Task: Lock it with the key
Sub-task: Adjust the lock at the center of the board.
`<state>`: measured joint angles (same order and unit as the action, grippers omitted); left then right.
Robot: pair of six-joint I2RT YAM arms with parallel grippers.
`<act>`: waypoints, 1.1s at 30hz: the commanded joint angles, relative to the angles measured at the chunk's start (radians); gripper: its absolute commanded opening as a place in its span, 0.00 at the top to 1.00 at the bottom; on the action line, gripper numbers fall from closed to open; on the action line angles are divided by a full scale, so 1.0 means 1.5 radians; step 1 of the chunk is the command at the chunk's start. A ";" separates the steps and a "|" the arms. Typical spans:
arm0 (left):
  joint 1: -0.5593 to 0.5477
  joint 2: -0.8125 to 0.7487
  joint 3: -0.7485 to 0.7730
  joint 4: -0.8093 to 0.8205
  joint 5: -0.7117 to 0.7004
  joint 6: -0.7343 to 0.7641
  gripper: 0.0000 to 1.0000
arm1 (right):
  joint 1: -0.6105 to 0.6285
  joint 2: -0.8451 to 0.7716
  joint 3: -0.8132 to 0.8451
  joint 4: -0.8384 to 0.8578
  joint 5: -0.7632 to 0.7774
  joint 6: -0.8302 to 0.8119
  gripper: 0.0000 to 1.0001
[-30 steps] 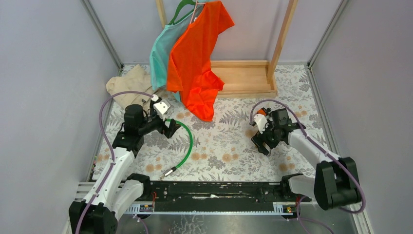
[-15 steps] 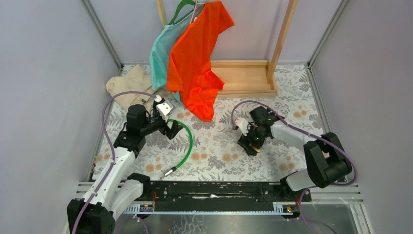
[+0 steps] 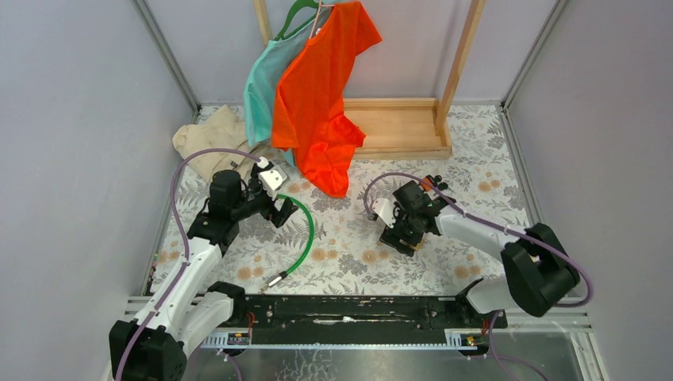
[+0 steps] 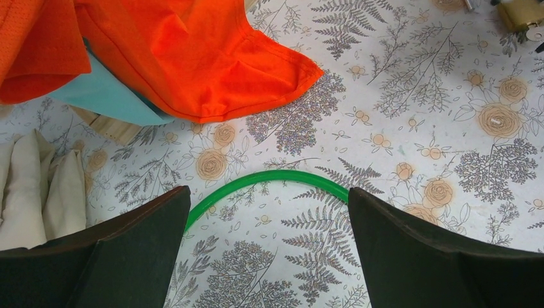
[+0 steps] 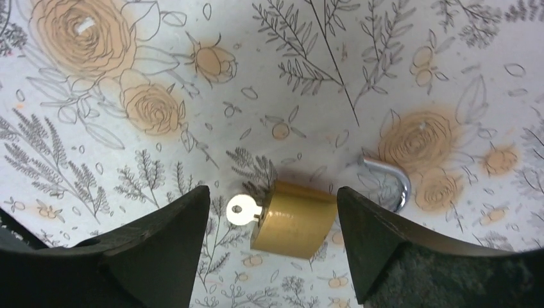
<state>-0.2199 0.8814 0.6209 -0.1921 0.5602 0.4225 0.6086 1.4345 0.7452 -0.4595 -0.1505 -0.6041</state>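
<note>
A brass padlock (image 5: 295, 218) lies on the flowered tablecloth, its silver shackle (image 5: 388, 183) sticking out to the right. A tiny bare metal key (image 5: 242, 210) sits in its keyhole. My right gripper (image 5: 273, 192) hangs over it, open, one finger on each side of the body and a gap on the key side. An orange thing with black knobs lies on the cloth just behind the right gripper (image 3: 399, 238). My left gripper (image 4: 269, 192) stands wide open with nothing in it, above a green cable (image 4: 269, 176). The padlock (image 4: 521, 11) also shows in the left wrist view's top right corner.
An orange shirt (image 3: 321, 87) and a teal shirt (image 3: 262, 87) hang from a wooden rack (image 3: 397, 127) at the back. Beige cloth (image 3: 208, 139) lies at the back left. The green cable (image 3: 305, 238) curves across the cloth beside the left gripper (image 3: 279, 213).
My right arm has swung left and forward, away from the orange thing, to stand over the padlock, and its jaws have narrowed a little. The left arm has barely shifted.
</note>
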 commanded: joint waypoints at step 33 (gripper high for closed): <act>-0.037 0.060 0.030 -0.004 -0.012 0.056 0.00 | 0.003 -0.053 0.028 -0.112 -0.194 0.018 0.23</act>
<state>-0.2516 0.9283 0.6121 -0.1890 0.5514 0.4473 0.5453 1.3579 0.7002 -0.6075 -0.3084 -0.6151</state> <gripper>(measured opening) 0.998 0.774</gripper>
